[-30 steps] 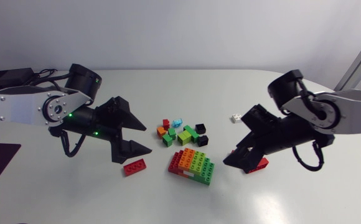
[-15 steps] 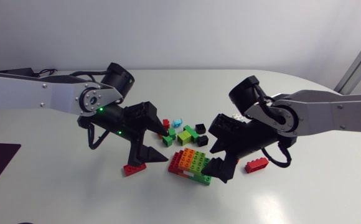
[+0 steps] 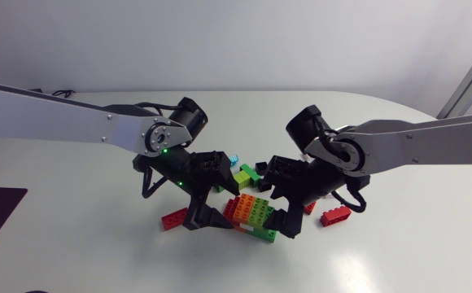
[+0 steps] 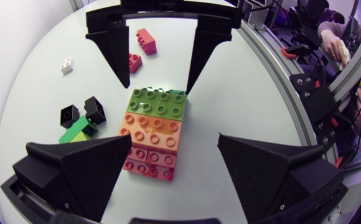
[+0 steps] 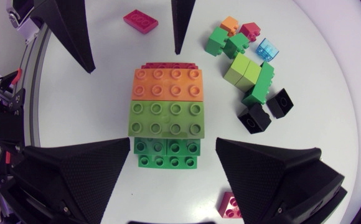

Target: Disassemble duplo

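The duplo stack [image 3: 252, 216] lies at the table's middle front, in stepped layers of red, orange, lime and dark green. My left gripper [image 3: 222, 199] hangs open over its red end, fingers wide on either side and not touching the stack [image 4: 155, 134]. My right gripper [image 3: 271, 209] hangs open over the dark green end, and the stack [image 5: 167, 106] lies ahead of its spread fingers [image 5: 75, 168]. In the left wrist view my left gripper [image 4: 174, 148] faces the right gripper's fingers [image 4: 112, 43] across the stack. Neither gripper holds anything.
A flat red brick [image 3: 175, 218] lies left of the stack and a red brick [image 3: 335, 216] to its right. Behind the stack are green bricks [image 3: 244, 173], two black bricks [image 5: 264, 111], a light blue one [image 5: 267, 48] and small orange and red ones. A small white brick [image 4: 66, 65] lies further off.
Both arms have swung in from the sides to the middle and now hang over the stack from opposite ends. Both grippers stayed open. The bricks have not moved.
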Available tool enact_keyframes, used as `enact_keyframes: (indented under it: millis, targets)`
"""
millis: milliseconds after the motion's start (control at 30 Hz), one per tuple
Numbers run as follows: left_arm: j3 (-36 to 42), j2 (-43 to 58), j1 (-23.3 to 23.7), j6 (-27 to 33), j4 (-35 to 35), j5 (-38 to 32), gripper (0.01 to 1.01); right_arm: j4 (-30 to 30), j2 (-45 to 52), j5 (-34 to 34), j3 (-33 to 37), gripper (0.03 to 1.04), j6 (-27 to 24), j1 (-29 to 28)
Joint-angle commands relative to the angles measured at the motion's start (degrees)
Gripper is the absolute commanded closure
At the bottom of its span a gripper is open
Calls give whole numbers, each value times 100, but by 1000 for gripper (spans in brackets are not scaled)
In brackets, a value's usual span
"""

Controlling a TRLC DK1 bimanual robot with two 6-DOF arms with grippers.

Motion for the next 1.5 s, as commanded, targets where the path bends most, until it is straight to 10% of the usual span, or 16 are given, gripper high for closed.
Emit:
enact_keyframes:
  millis: [0, 567, 1467]
  targets:
    - [342, 241, -82, 273, -157, 82, 62, 40, 191, -8, 131, 66, -160, -6]
    - [1221, 909, -73, 783, -1256, 91, 70, -66, 173, -17, 254, 66, 7, 179]
    - [1537, 1516, -108, 1055, -1168, -129, 89, -162, 50, 185, 307, 66, 367, 592]
